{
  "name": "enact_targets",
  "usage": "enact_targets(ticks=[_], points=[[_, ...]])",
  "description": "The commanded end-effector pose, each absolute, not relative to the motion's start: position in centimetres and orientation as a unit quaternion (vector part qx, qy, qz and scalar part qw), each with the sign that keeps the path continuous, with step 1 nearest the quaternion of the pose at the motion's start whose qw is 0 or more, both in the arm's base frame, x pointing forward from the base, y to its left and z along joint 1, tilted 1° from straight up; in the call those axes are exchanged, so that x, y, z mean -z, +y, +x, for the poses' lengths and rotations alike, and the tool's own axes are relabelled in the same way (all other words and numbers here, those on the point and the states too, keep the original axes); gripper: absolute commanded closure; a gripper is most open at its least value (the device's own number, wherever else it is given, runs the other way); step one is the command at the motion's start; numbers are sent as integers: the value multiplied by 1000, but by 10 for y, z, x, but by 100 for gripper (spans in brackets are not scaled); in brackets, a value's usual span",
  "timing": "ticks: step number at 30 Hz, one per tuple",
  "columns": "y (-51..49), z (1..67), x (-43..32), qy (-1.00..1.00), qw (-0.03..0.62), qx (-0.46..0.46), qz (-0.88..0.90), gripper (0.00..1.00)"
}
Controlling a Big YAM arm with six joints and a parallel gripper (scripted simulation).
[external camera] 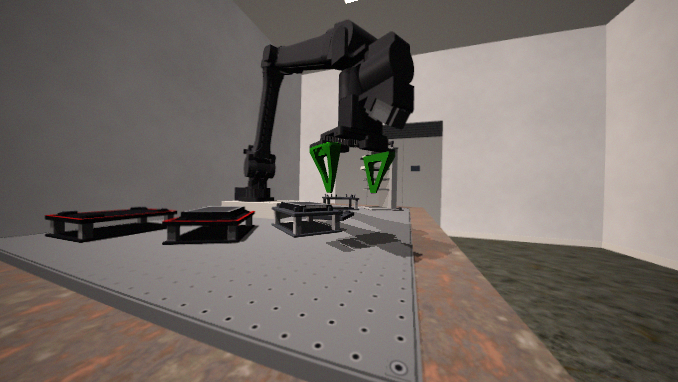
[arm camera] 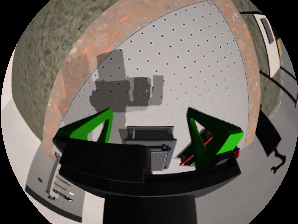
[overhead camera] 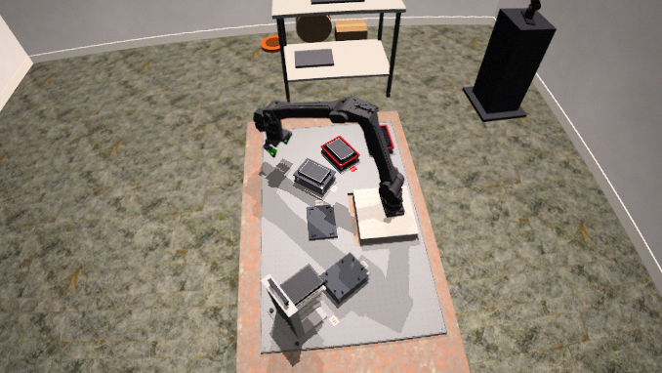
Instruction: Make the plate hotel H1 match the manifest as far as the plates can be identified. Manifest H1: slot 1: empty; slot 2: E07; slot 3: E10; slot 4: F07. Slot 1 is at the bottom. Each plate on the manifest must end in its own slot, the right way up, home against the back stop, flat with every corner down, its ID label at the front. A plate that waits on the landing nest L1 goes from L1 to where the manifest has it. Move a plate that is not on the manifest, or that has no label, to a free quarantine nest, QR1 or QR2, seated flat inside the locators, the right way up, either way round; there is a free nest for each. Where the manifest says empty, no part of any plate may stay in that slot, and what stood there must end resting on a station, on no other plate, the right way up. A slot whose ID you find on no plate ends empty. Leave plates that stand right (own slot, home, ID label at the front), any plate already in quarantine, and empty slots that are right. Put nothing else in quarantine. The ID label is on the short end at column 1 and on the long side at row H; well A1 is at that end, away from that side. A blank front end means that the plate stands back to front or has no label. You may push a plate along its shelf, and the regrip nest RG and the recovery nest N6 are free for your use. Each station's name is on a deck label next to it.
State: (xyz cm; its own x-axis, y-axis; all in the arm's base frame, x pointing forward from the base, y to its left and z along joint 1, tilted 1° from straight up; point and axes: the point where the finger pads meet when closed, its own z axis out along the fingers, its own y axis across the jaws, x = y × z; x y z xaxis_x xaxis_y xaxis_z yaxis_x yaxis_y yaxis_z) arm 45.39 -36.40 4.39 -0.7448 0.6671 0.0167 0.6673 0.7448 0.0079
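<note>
My gripper is open and empty. It hangs above the bare far left corner of the grey deck. Just right of it, a black nest carries a dark plate. A red-rimmed nest beyond it also carries a plate. A second red-rimmed nest, partly behind the arm, looks empty. The plate hotel stands at the near left with a dark plate on its top shelf; its lower slots are hidden. No labels are readable.
An empty dark nest lies mid-deck and another beside the hotel. The arm's base stands on a white block at the right. The deck rests on a rust-coloured table; a shelf unit stands beyond it.
</note>
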Motion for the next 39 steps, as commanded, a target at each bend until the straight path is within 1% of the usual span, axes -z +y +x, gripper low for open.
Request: enact_targets(ticks=[1,5,6,12,28,33,39], points=[[-374,465,-61,-934,-16,-1,-358,0],[-374,465,-61,-934,-16,-1,-358,0],[-376,461,-49,-933,-5,3,-359,0],[-383,469,-96,-933,-35,-7,-359,0],[-383,468,-120,-933,-36,-7,-359,0],[-383,467,-118,-933,-30,-5,-359,0],[-383,466,-136,-933,-36,-7,-359,0]])
